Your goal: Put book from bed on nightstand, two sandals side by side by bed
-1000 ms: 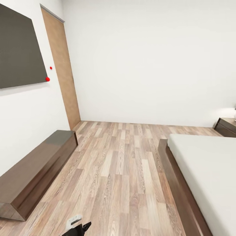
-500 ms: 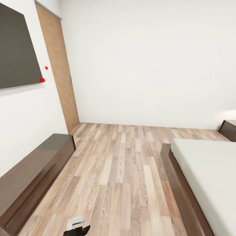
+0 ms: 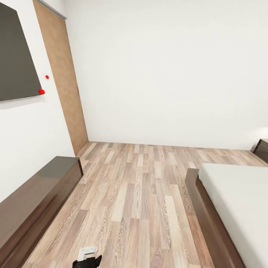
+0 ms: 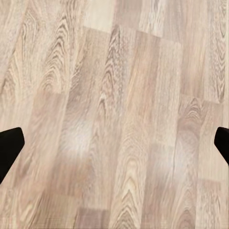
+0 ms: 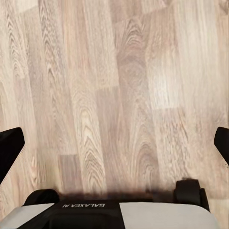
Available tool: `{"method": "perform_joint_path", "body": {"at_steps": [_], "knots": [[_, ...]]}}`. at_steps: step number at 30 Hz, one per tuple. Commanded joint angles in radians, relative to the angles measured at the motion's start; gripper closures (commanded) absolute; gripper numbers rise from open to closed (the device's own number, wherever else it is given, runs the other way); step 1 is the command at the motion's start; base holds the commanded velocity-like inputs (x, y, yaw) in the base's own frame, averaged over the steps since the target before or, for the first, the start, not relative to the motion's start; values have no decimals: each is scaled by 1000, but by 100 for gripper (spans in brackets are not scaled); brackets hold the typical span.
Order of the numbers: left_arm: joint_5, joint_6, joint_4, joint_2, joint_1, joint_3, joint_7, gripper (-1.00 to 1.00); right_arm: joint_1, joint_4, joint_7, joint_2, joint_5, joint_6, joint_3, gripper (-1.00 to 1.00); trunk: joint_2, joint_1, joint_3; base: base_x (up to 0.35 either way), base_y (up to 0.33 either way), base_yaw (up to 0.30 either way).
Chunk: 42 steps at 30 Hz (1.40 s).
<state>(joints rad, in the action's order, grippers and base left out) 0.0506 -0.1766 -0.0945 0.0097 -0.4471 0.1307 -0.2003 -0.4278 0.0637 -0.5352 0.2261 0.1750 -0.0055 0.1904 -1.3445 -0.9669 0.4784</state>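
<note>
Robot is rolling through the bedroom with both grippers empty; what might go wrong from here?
1. The base could clip the bed frame's near corner, which juts into the wood floor lane.
2. The low dark cabinet narrows the lane opposite.
3. Only a nightstand edge shows, so a placement there may be misjudged.

The bed (image 3: 238, 201), with its whitish mattress and dark brown frame, lies at the right on the wood-plank floor (image 3: 137, 201), and past its far end a corner of a dark wooden nightstand (image 3: 262, 149) shows against the white back wall (image 3: 167, 74). Across the floor from the bed, a long dark brown low cabinet (image 3: 35, 201) runs along the side wall beneath a dark panel (image 3: 15, 63) with two red dots (image 3: 41, 91) at its edge. A plain brown door (image 3: 63, 82) stands beyond the cabinet's far end, in the corner, and a small black and white part of the robot (image 3: 87, 258) shows near the cabinet's near end.
</note>
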Motion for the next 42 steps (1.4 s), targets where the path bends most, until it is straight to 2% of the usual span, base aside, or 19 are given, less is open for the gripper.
{"method": "perform_joint_path", "body": {"at_steps": [1,27,42], "knots": [[9,-6,2,0,-1,6,-7,-100,-2,4,-5,0,9,-1,1,-100,-1,-1,1,331,0,0],[14,-14,6,-2,-1,4,-7,-100,-2,4,-8,-2,14,-1,-2,-100,-1,-1,1,331,0,-1],[13,-14,18,-4,-1,4,-7,-100,-2,3,-8,-2,13,-1,-2,-100,-1,-1,1,331,0,-92]]}}
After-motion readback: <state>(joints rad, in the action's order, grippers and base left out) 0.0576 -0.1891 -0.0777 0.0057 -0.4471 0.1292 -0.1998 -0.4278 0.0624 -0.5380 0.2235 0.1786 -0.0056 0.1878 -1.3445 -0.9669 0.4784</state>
